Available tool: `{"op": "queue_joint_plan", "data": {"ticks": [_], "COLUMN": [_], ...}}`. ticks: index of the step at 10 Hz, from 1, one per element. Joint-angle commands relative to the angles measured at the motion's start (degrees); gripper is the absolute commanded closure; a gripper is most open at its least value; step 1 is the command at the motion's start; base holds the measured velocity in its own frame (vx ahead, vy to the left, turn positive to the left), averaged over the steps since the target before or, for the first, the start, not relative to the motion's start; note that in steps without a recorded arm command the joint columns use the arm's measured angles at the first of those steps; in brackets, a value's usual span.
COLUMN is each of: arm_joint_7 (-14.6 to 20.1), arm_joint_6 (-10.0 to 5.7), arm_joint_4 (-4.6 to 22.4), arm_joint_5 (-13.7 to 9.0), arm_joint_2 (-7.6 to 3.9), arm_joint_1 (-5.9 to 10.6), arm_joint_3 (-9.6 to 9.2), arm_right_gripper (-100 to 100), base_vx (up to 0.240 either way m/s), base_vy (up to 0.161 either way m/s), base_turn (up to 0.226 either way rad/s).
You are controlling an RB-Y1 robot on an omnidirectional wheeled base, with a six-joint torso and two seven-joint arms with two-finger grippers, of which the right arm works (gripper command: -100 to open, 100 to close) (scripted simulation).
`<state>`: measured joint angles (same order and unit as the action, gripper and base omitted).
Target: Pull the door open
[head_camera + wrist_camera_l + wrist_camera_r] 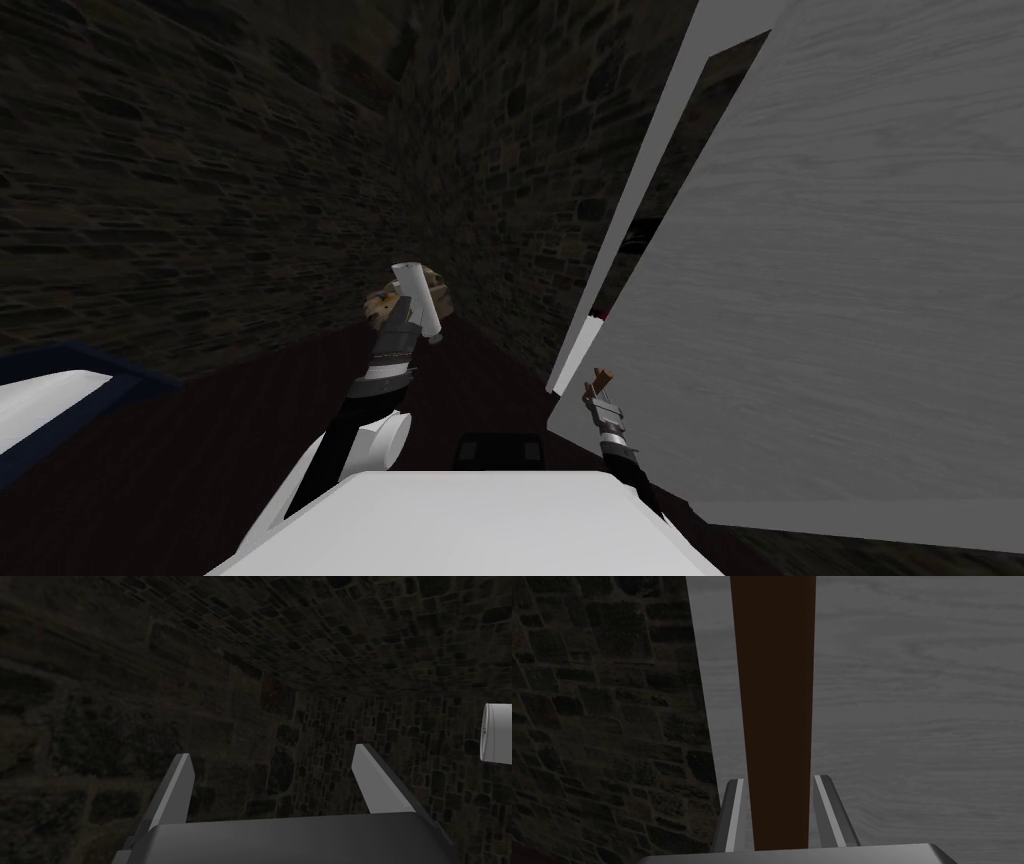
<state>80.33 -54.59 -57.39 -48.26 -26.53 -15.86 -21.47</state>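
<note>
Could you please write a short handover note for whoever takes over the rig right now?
Right gripper: open around the brown handle, fingers not touching its two sides.
Left gripper: open, holding nothing, raised in front of the dark stone wall.
Door: grey panel on my right. A narrow dark gap runs along its edge in the head view, so it looks slightly ajar.
Done: gripper around the handle.
Left: grasp the handle, pull the door wide open, then release the handle.
</note>
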Motion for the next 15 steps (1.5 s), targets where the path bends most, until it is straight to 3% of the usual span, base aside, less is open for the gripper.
{"op": "queue_joint_plan", "data": {"ticks": [1,3,9,10,15], "arm_joint_7": [1.1,1.1,6.0,5.5,9.0], "arm_joint_6": [-0.67,-0.80,-5.33,-4.93,-8.55], "arm_joint_4": [0.3,0.3,0.6,0.7,2.3], "arm_joint_5": [0.7,0.9,3.3,3.1,4.8], "arm_joint_2": [-0.63,-0.69,-4.80,-4.31,-6.80], "arm_joint_1": [-0.26,-0.12,-2.65,-2.06,-3.05], "arm_joint_3": [-1.34,-1.49,-6.74,-6.19,-9.57], "arm_right_gripper": [100,100,100,100,100], "base_vx": [-0.239,-0.168,-0.268,-0.131,-0.216], "base_vy": [-0.006,0.002,-0.025,-0.003,-0.033], "base_turn": [0.067,0.032,0.139,0.016,0.133]}}
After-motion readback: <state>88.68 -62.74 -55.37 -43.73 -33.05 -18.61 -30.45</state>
